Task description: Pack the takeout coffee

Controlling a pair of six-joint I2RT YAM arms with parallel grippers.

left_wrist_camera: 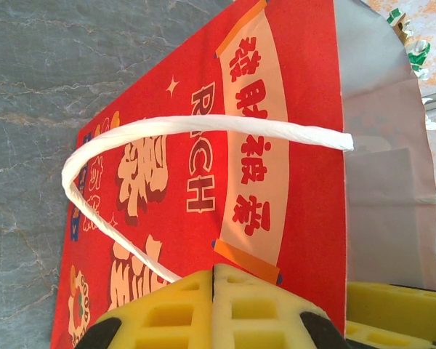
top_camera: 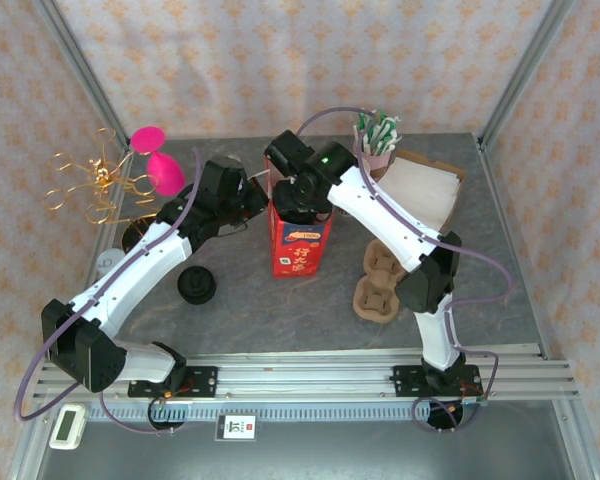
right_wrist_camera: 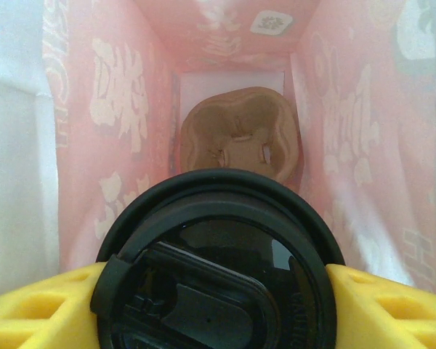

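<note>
Right wrist view: the coffee cup (right_wrist_camera: 218,269), its black lid (right_wrist_camera: 203,298) snapped on, hangs upright inside the mouth of the red paper bag (right_wrist_camera: 94,109). The right jaws are opening around it, a yellow pad (right_wrist_camera: 36,313) against either side near the lid. On the bag's floor, straight below, lies a brown pulp cup holder (right_wrist_camera: 240,134).

In the left wrist view the left jaws are pressed together on the bag's white twisted handle (left_wrist_camera: 203,127). I judge that they are pinching the handle to steady the bag and keep its mouth open.

From the top external camera I see the bag standing upright in the middle of the worktop (top_camera: 510,300), both arms meeting over it, and a second cup holder (top_camera: 378,285) lying just to its right.

I take the cup for a thin-walled thing that will dent under a hard squeeze, heavy and sloshing if it is full, with a lid that could pop off if pushed from below. The stiffest place to hold it is just under the lid's rim, and I would keep it dead upright all the way down to a socket. The bag is soft and light. It folds or tips easily, so its rim is the part to hold.
</note>
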